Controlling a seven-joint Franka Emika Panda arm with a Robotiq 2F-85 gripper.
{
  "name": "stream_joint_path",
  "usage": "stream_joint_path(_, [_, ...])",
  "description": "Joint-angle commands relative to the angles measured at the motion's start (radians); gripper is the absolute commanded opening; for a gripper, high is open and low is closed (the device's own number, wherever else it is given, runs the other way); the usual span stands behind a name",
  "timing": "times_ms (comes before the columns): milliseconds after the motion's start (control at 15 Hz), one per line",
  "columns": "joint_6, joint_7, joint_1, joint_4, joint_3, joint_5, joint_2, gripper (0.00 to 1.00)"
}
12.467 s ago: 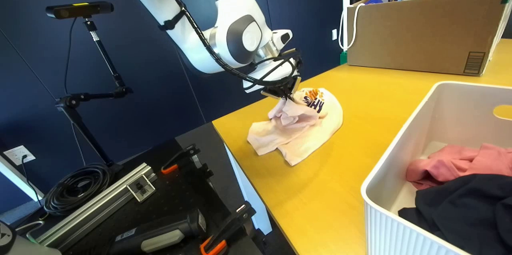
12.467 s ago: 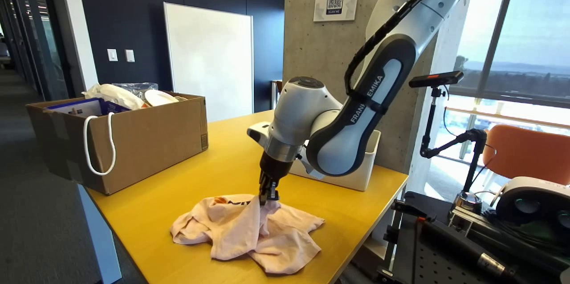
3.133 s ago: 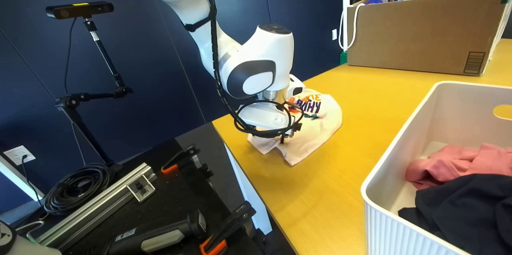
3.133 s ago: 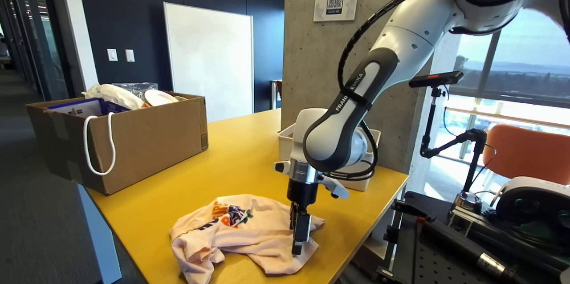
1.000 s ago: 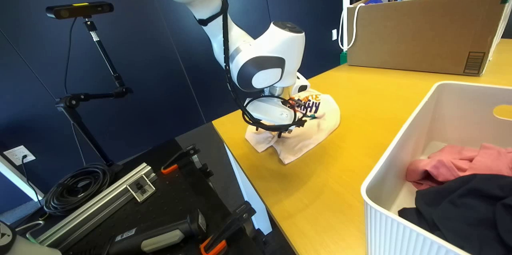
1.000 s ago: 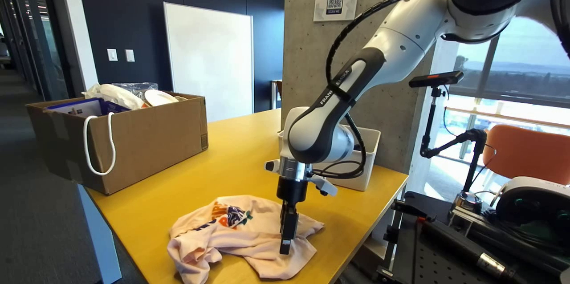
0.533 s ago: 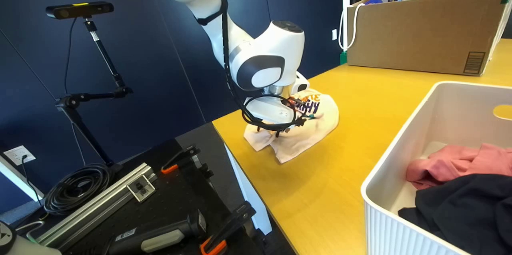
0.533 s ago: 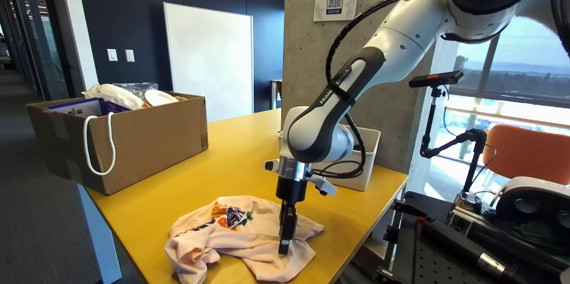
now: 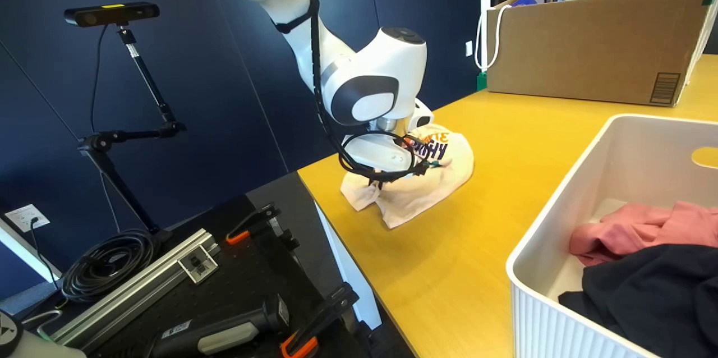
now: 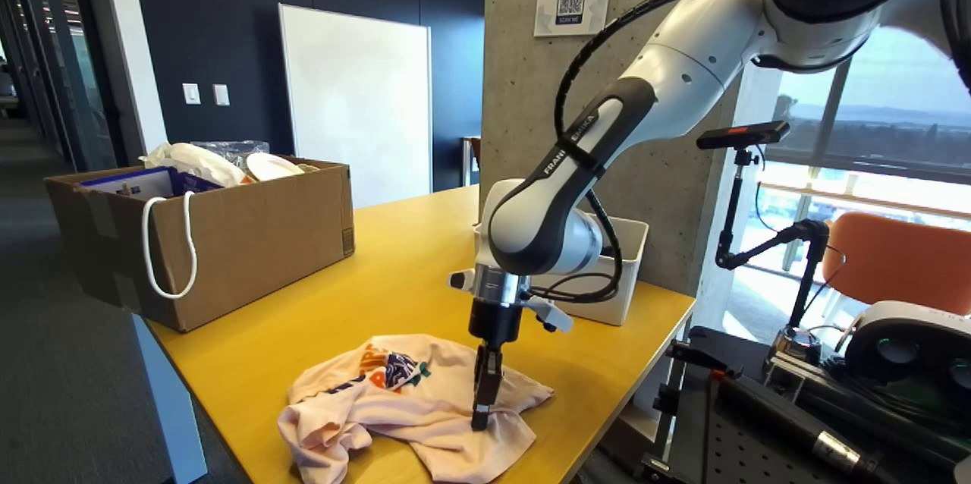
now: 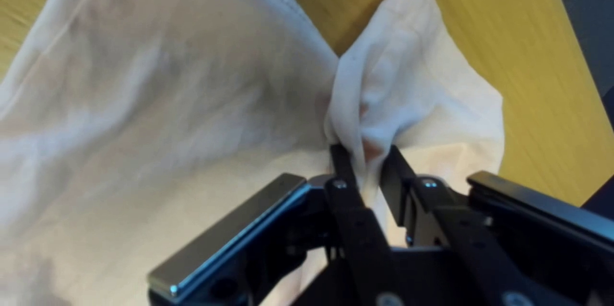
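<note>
A pale pink shirt with a colourful print lies rumpled on the yellow table; it shows in both exterior views [image 9: 455, 159] [image 10: 421, 416] and fills much of the wrist view [image 11: 192, 152]. My gripper points down at the shirt's near part in an exterior view [image 10: 481, 425]. In the wrist view the fingertips [image 11: 367, 155] are close together with a bunched fold of the shirt between them. The fold rises into the jaws, while the rest of the shirt lies on the table. In an exterior view the fingers [image 9: 376, 183] are partly hidden by the wrist and cables.
A white bin [image 9: 552, 324] holding a pink cloth [image 9: 662, 229] and a dark cloth [image 9: 662, 290] stands on the yellow table [image 9: 471, 257]. A cardboard box [image 10: 258, 234] with packing stuff sits at another edge. A black cart [image 10: 743, 423] with devices adjoins the table.
Since 12.5 s ago the shirt has been spread, showing its print. In the last second the fingers have been closing on a fold; the shirt's edge has shifted slightly.
</note>
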Motion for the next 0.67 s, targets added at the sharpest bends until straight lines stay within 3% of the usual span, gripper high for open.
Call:
stream_joint_path(0, [-0.013,-0.029,-0.008,-0.025,0.007,0.039,-0.038,0.23])
stream_joint_path(67, [-0.016,-0.030,-0.011,-0.033,0.009,0.041,-0.048,0.21])
stream_joint_path(267, [-0.012,-0.035,-0.019,-0.056,0.011,0.046,-0.081,0.00])
stream_joint_path(600, [-0.064,-0.017,0.015,-0.013,-0.025,0.042,-0.062,0.01])
